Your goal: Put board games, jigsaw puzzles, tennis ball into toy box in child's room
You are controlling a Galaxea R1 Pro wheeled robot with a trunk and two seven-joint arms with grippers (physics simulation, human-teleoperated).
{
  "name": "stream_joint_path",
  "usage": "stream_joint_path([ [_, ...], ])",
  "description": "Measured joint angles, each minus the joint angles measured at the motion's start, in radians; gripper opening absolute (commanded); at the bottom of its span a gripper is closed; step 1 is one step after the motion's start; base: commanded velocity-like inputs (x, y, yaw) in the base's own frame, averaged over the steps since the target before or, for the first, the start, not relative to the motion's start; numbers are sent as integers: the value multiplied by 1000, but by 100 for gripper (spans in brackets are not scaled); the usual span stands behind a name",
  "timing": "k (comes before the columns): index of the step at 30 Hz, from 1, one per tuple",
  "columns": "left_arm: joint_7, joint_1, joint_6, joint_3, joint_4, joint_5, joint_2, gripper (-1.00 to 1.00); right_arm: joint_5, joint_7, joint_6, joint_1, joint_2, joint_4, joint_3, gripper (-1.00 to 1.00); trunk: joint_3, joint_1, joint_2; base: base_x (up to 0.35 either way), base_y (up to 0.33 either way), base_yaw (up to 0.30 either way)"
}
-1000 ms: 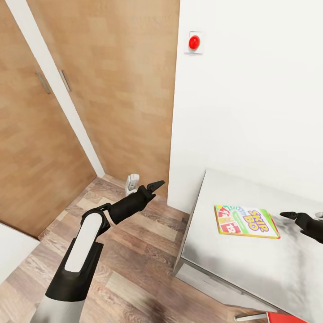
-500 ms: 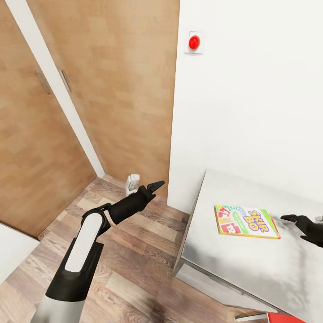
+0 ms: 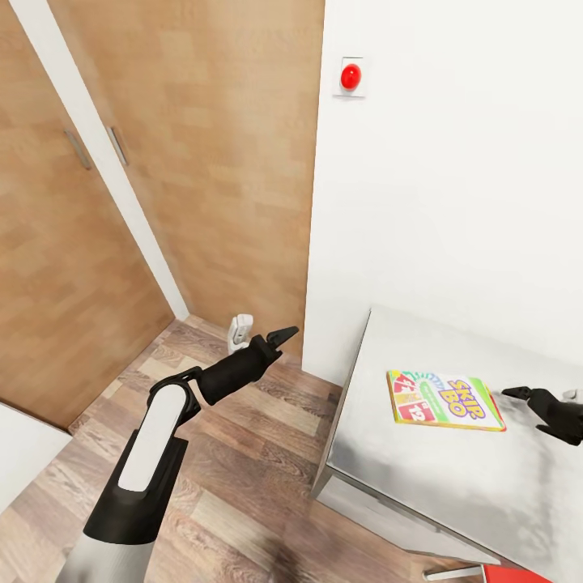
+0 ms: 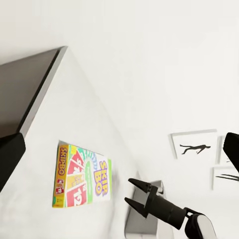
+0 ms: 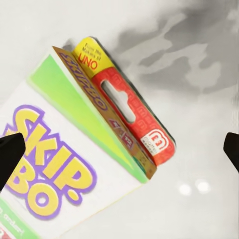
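A green, yellow and red Skip-Bo board game (image 3: pixel 444 400) lies flat on the pale mottled table (image 3: pixel 421 486), near the wall. The right wrist view shows the game box (image 5: pixel 74 164) close up, with its red hang tab. My right gripper (image 3: pixel 518 394) hovers just beyond the box's right edge and is open, its fingertips wide apart around the box's end. The left wrist view shows that gripper (image 4: pixel 137 194) beside the box (image 4: pixel 82 175). My left gripper (image 3: pixel 282 334) hangs open over the wood floor, left of the table, holding nothing.
Light wooden wardrobe doors (image 3: pixel 202 162) fill the left side. A red button (image 3: pixel 350 77) sits high on the white wall. A small white fitting (image 3: pixel 238 330) is part of my left arm, at its wrist. Something red (image 3: pixel 518 575) pokes in at the bottom right.
My right gripper has sunk slightly toward the table beside the Skip-Bo box. The left arm and the box have not moved.
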Motion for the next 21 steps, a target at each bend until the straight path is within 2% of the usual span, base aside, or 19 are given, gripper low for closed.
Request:
stream_joint_path([
  [7, 0, 0, 0, 0, 1, 0, -1, 100, 10, 1, -15, -13, -5, 1, 31, 100, -1, 0, 0, 0, 0, 0],
  [21, 0, 0, 0, 0, 2, 0, -1, 100, 13, 6, -17, -17, 2, 1, 46, 100, -15, 0, 0, 0, 0, 0],
])
